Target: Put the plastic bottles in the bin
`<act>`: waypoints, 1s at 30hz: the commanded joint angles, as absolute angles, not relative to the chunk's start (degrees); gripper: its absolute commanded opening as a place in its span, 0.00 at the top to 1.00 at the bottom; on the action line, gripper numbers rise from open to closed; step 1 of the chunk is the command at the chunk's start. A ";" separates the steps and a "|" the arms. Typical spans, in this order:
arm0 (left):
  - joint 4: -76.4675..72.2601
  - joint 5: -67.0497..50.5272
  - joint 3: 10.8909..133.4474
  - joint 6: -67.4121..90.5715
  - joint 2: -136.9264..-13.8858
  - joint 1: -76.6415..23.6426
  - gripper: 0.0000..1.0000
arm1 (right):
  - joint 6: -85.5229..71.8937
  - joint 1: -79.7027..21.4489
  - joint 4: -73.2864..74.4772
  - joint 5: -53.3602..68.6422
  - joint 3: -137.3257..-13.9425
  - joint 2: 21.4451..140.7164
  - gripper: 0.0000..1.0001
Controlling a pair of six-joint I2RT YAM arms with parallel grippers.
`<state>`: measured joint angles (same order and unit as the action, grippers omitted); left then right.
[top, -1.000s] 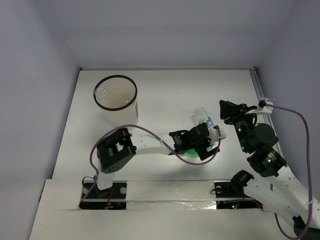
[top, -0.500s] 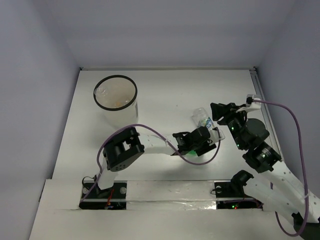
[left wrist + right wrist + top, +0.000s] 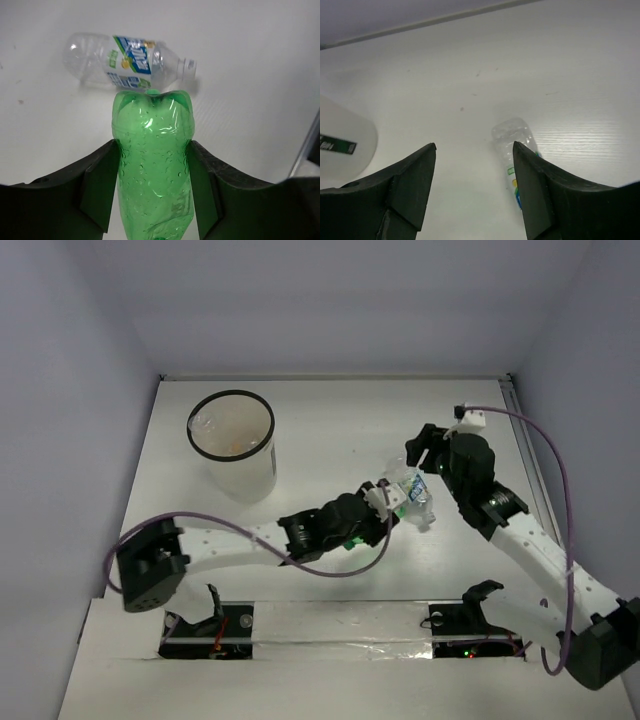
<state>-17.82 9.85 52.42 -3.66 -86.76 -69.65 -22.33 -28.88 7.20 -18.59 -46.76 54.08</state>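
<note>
My left gripper [image 3: 152, 145] is shut on a green plastic bottle [image 3: 152, 150], gripped across its body and held well above the table. A clear bottle with a blue-and-white label [image 3: 127, 62] lies on its side just beyond it. In the top view this clear bottle [image 3: 410, 485] lies mid-right, with my left gripper [image 3: 383, 505] beside it. My right gripper [image 3: 474, 146] is open and empty, hovering above the clear bottle [image 3: 512, 137]. The white bin [image 3: 232, 445] stands at the far left, and a clear bottle and something orange show inside it.
The bin's side [image 3: 340, 145] shows at the left edge of the right wrist view. The left arm's purple cable [image 3: 330, 565] loops beside the arm. The back wall edge [image 3: 330, 376] and a right side rail [image 3: 520, 410] bound the table.
My left gripper has closed on the green bottle and lifted it. My right gripper has swung left and down to hover over the clear bottle.
</note>
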 commanded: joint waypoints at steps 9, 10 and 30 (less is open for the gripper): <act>-24.52 14.94 41.13 7.46 -56.89 -64.52 0.64 | -12.05 -19.78 17.30 -5.90 -65.11 83.39 0.05; -24.35 15.12 41.31 7.99 -55.56 -62.51 0.64 | -11.69 -19.78 18.27 -5.80 -65.91 84.71 0.04; -28.38 25.65 48.96 13.28 -46.05 -46.06 0.64 | -10.20 -19.78 26.64 -4.22 -71.19 101.42 0.26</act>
<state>-22.57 20.18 46.94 14.00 -45.91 -47.57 -10.96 -19.94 26.48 -5.39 -68.34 100.99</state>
